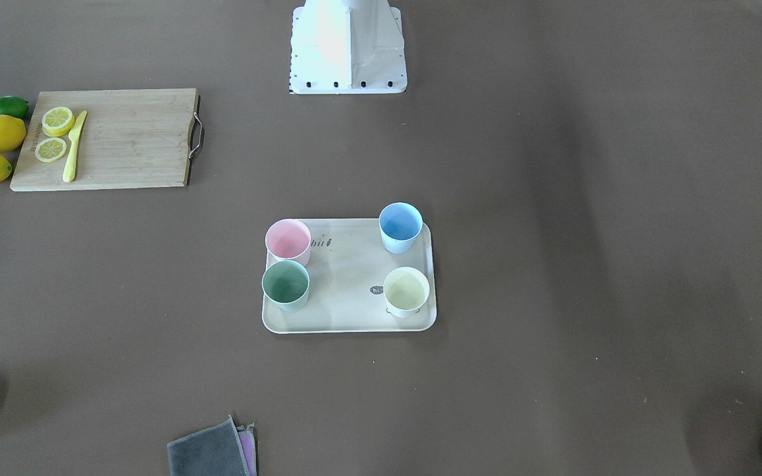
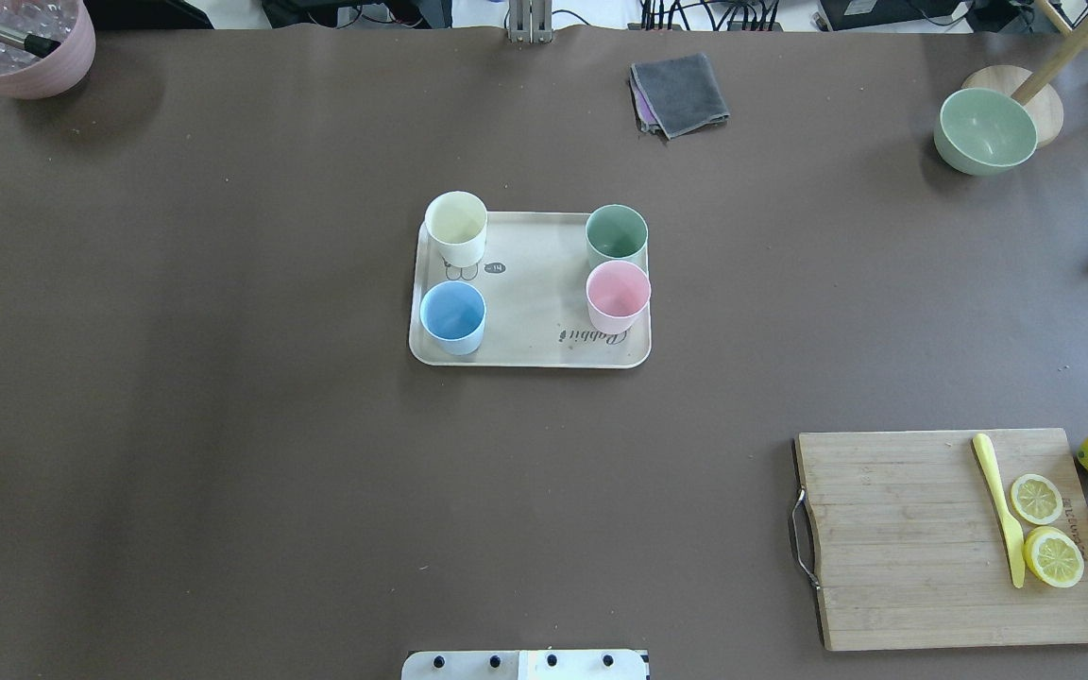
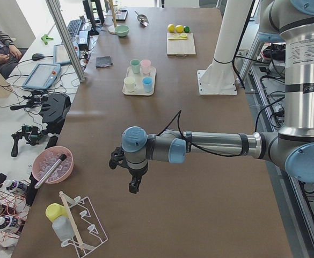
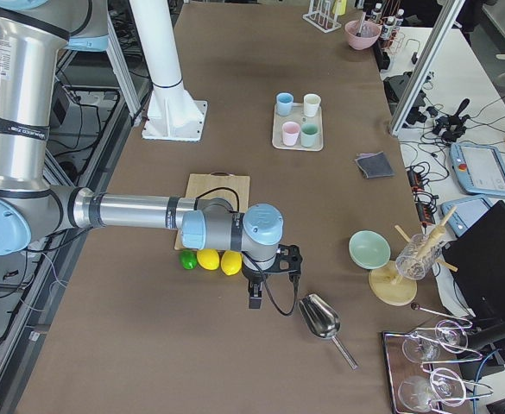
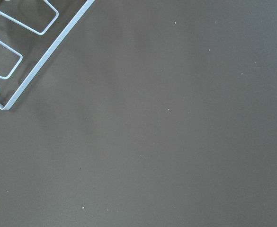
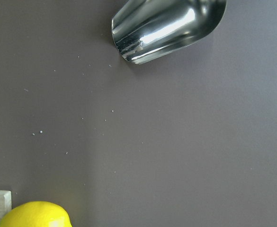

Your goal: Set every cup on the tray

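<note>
The beige tray (image 2: 535, 302) lies mid-table. Four cups stand upright on it: cream-yellow (image 2: 455, 223), sage green (image 2: 616, 232), pale pink (image 2: 618, 291) and light blue (image 2: 452, 314). In the front-facing view the tray (image 1: 348, 291) holds the pink (image 1: 288, 239), blue (image 1: 400, 223), green (image 1: 285, 283) and yellow (image 1: 406, 289) cups. My left gripper (image 3: 135, 185) hangs far from the tray at the table's left end. My right gripper (image 4: 254, 302) hangs at the right end. They show only in the side views, so I cannot tell whether they are open or shut.
A wooden cutting board (image 2: 941, 538) with lemon slices and a yellow knife lies at the near right, with lemons and a lime beside it. A grey cloth (image 2: 679, 93), green bowl (image 2: 984, 130) and mauve pot (image 2: 20, 47) line the far edge. A metal scoop (image 6: 166, 28) lies under the right wrist, a wire rack (image 5: 20, 52) under the left.
</note>
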